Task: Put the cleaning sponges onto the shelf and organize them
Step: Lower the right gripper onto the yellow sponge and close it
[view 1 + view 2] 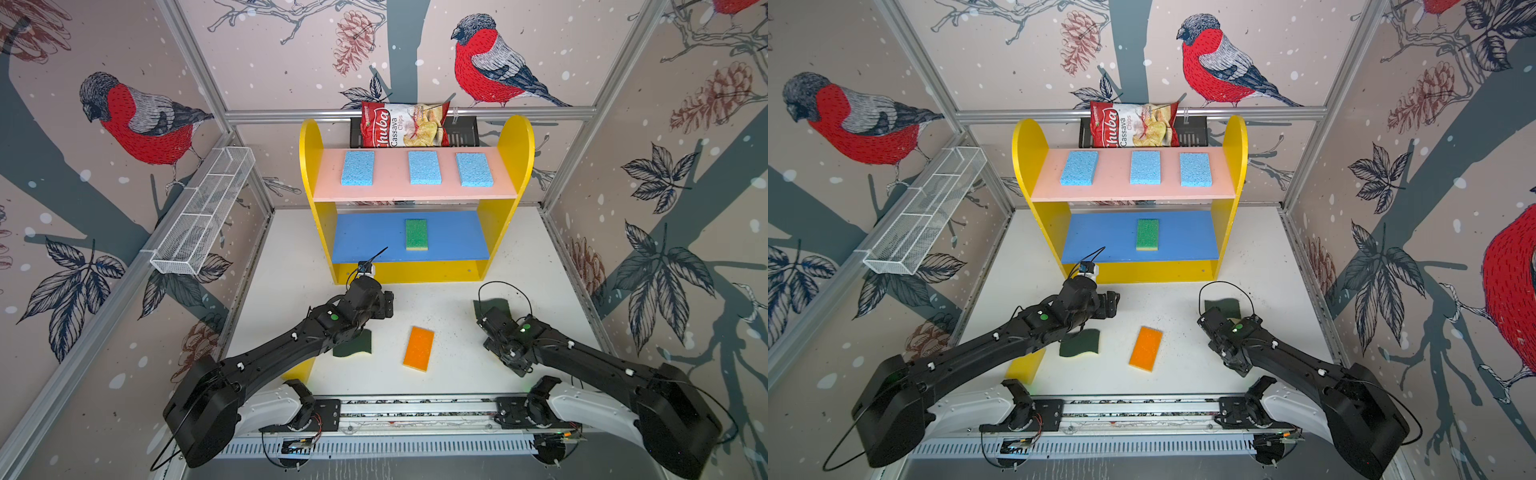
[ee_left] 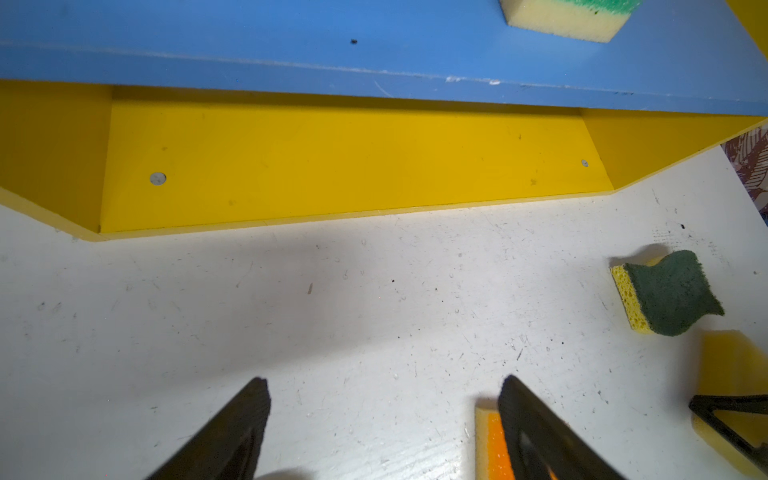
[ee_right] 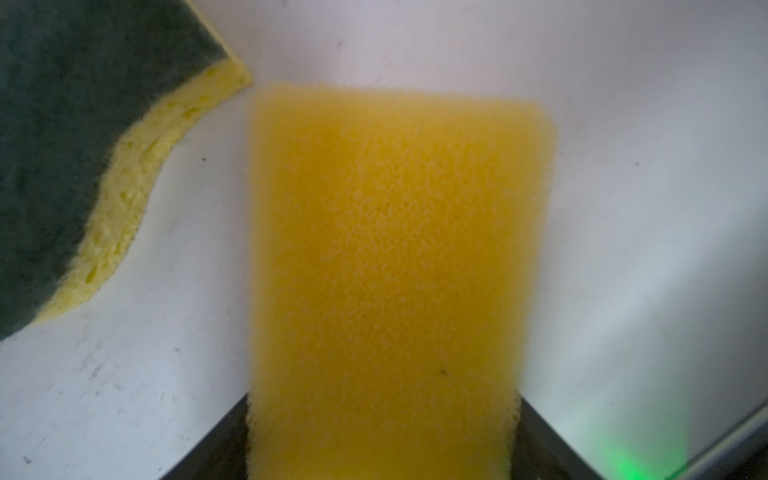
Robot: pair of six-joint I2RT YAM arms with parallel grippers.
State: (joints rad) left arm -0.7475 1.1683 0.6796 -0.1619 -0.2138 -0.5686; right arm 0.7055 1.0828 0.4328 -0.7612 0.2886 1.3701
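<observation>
Top view: the shelf [image 1: 311, 166] carried four sponges [image 1: 424, 166]; the orange-topped sponge [image 1: 418, 348] lay on the surface [image 1: 457, 270].

Left wrist view: the left fingers [image 2: 245, 419] were spread and empty.

Right wrist view: the right fingers [image 3: 540, 453] flanked the yellow sponge [image 3: 395, 257]. A pinch could not be confirmed. An end-only hold could let it sag and snag the shelf.

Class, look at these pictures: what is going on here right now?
Two robot arms are putting sponges onto the shelf. Three blue sponges lie on its pink board, and a green-topped sponge lies on the blue board. The right gripper straddles a yellow sponge on the table; whether it grips yet is unclear. The left gripper hangs open before the shelf. An orange sponge and two wavy green sponges wait on the table.
</observation>
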